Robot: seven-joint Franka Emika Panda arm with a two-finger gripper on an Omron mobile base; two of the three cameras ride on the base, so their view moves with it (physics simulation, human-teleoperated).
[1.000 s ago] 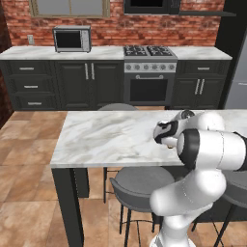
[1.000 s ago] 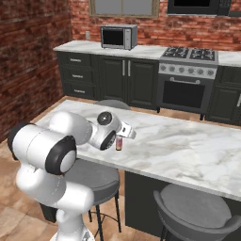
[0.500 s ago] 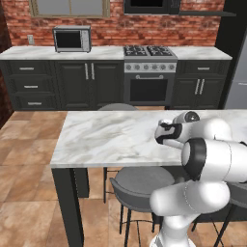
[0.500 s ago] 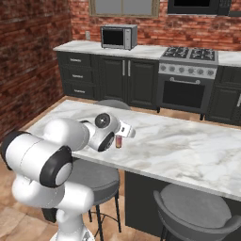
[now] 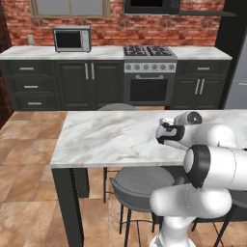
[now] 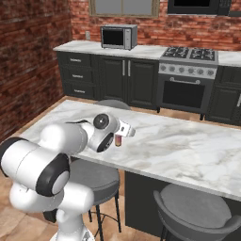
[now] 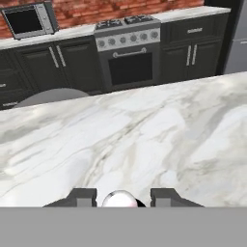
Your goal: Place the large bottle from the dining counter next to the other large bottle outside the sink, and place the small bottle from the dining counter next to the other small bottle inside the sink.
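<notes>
- Right now my gripper (image 7: 120,197) sits low over the dining counter (image 5: 111,135), close to its near edge, with the small bottle (image 6: 118,140) directly under it.
- From the right base camera the bottle hangs upright above the marble surface, its pinkish body just below my white hand, so its long axis runs straight up toward my wrist.
- Along the hand camera a pale rounded cap (image 7: 119,198) sits between my two dark fingertips (image 7: 83,196), one on each side of it.
- My fingers look narrowly spread around the cap; whether they already press on it I cannot tell.
- I judge that the coming move turns on this: the bottle is between the fingers, so once I am sure of the grip I should carry it away toward the sink.
- A grip high on the cap could tip the thin bottle as I carry it.
</notes>
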